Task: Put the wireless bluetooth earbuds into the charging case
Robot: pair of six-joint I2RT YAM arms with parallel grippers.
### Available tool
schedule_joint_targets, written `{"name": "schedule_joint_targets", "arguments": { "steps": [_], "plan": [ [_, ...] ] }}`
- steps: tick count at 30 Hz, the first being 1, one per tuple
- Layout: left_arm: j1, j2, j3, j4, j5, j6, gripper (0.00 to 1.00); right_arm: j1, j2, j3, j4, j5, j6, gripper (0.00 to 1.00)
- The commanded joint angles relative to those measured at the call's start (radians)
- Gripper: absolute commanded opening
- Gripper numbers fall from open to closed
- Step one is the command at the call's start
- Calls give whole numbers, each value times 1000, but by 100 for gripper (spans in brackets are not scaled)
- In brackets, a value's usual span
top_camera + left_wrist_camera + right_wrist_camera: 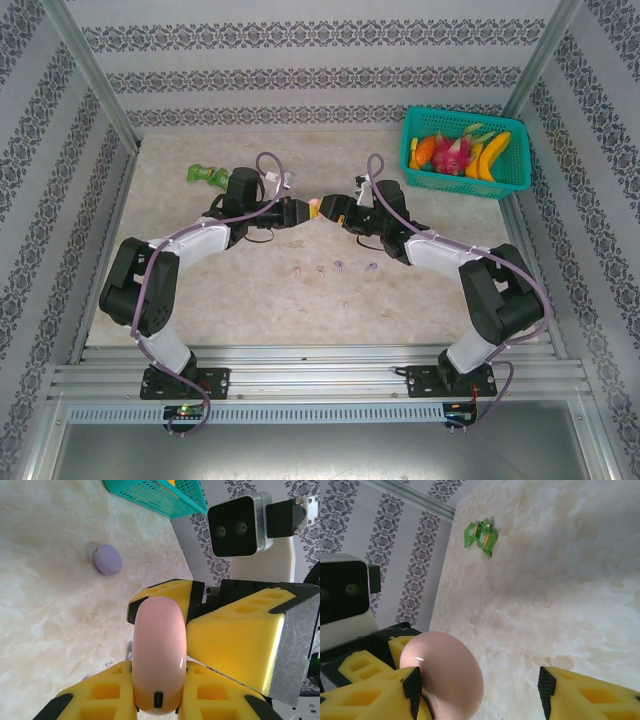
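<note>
A pale pink charging case (159, 650) is held edge-on between the yellow fingers of my left gripper (159, 690), which is shut on it, and it looks closed. Both grippers meet above the table's middle, left gripper (303, 210) facing right gripper (331, 210), with the pink case (315, 207) between them. My right gripper (480, 692) stands open around the case (442, 677); its left finger (375, 697) rests against the case and its right finger (590, 695) is well clear. Several tiny earbuds (320, 268) lie on the table nearer the arm bases.
A lilac round case (372, 267) lies on the table farther back than the earbuds, seen as the lilac case (108, 559) in the left wrist view. A teal basket (466, 152) of toy fruit stands at the back right. A green toy (207, 175) lies at the back left.
</note>
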Motion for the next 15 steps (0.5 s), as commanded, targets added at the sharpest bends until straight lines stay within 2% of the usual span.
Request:
{"name": "schedule_joint_targets", "arguments": {
  "steps": [1, 15],
  "plan": [
    [-2, -20, 26, 41, 36, 7, 0, -18, 31, -38, 28, 18, -2, 63],
    [-2, -31, 30, 51, 46, -2, 0, -36, 117, -63, 115, 1, 39, 62]
  ]
}}
